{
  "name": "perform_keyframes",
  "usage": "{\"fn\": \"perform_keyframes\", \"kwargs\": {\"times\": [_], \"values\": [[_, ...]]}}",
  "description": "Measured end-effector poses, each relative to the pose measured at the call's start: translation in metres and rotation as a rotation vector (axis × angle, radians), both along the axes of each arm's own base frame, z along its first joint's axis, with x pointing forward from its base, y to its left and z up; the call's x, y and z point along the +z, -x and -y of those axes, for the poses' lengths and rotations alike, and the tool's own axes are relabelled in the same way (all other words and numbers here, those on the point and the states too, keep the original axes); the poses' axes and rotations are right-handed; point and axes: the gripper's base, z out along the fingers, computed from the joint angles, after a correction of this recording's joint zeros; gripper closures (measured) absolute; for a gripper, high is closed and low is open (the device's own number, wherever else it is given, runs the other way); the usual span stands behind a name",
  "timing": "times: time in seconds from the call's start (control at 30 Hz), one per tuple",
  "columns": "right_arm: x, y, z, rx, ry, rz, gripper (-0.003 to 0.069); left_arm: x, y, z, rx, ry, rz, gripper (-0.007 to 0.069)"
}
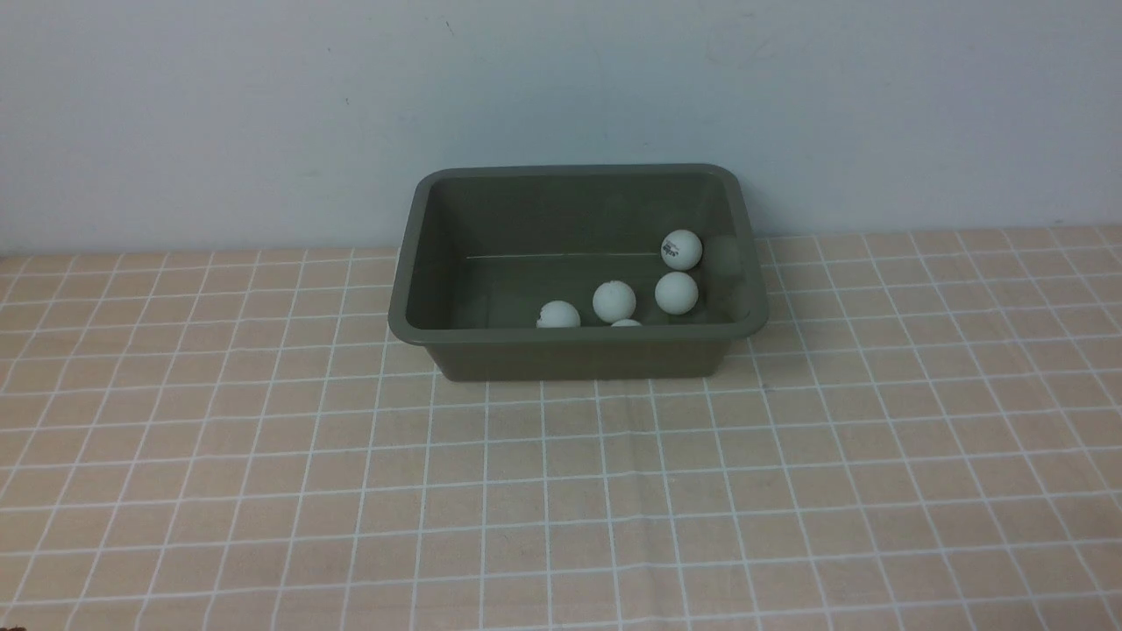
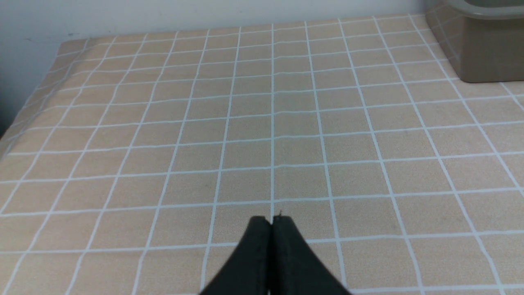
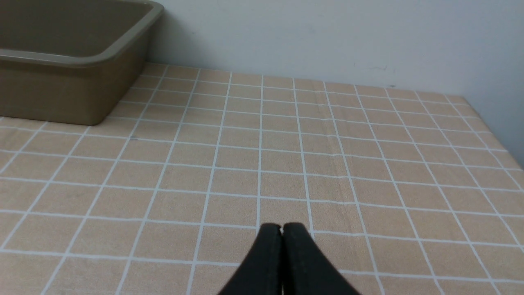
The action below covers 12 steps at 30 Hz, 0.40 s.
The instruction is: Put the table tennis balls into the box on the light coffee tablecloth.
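All five balls (image 1: 614, 301) sat inside the box (image 1: 578, 333); left gripper (image 2: 271, 221) and right gripper (image 3: 281, 228) hung well apart from it, fingers pressed together, empty.

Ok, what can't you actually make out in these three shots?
- Front view: olive-green plastic bin's near rim hides most of the nearest small white ball and part of another.
- Front view: printed logo on the far ball is too small to read.
- Wrist views: bin interior cut off by frame edges.
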Motion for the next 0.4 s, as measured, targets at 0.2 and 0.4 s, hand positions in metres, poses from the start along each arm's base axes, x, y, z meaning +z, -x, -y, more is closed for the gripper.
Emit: {"fn": "perform_keyframes", "kwargs": {"times": [0.2,0.4], "values": [[0.0,0.0,0.0,0.0,0.0,0.0,0.0675,0.0,0.0,0.0,0.0,0.0,0.0,0.0693],[0.0,0.0,0.0,0.0,0.0,0.0,0.0675,0.0,0.0,0.0,0.0,0.0,0.0,0.0693]]}}
